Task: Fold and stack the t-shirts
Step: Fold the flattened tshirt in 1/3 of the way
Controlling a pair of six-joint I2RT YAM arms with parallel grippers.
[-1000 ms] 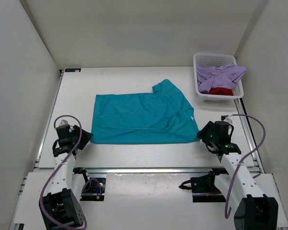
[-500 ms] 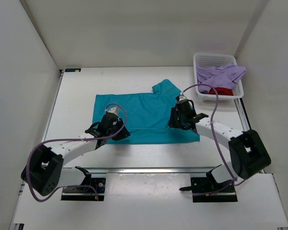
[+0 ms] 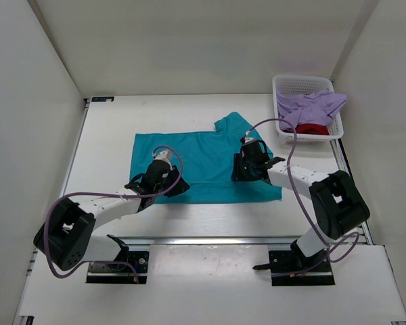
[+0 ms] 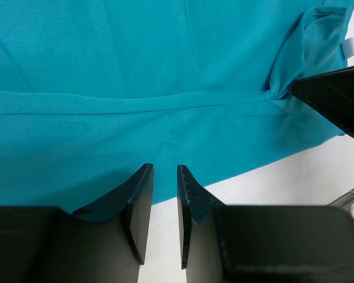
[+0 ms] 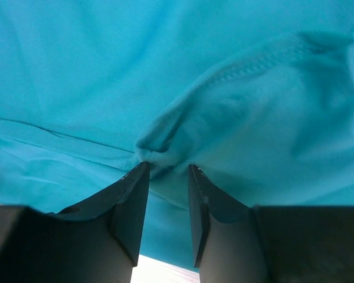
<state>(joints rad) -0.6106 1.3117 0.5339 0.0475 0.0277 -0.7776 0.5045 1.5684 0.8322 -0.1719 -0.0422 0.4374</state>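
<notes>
Spread across the middle of the white table [image 3: 108,128], the teal t-shirt [image 3: 203,152] lies mostly flat, folded so that its lower part forms a wide rectangle with one short sleeve poking up toward the far side; a long straight crease runs side to side near its front edge, plain in the left wrist view; the lavender t-shirt [image 3: 313,106] is heaped in the white basket [image 3: 284,84] at the far right corner, draped over the red t-shirt [image 3: 312,128], of which only a strip shows.

Compared with a second ago, both arms have left their tucked poses at the near corners and reached out over the cloth; since half a second ago each has crept slightly further in, and the teal t-shirt itself lies much as it did, though its right front corner now looks squarer.

The left gripper [image 4: 164,177] sits at the front edge of the teal t-shirt, its dark fingers [image 4: 140,200] set narrowly apart; whether cloth is caught between them I cannot tell; the right gripper [image 5: 167,171] has its fingers [image 5: 130,206] open just short of a small raised pucker of the teal fabric beside a stitched hem, not pinching it.

The teal cloth is thin, soft knit with a fine mesh weave and a small white label near the collar; the basket is rigid lattice plastic; the fingers are matte black wedges with flat inner faces.
</notes>
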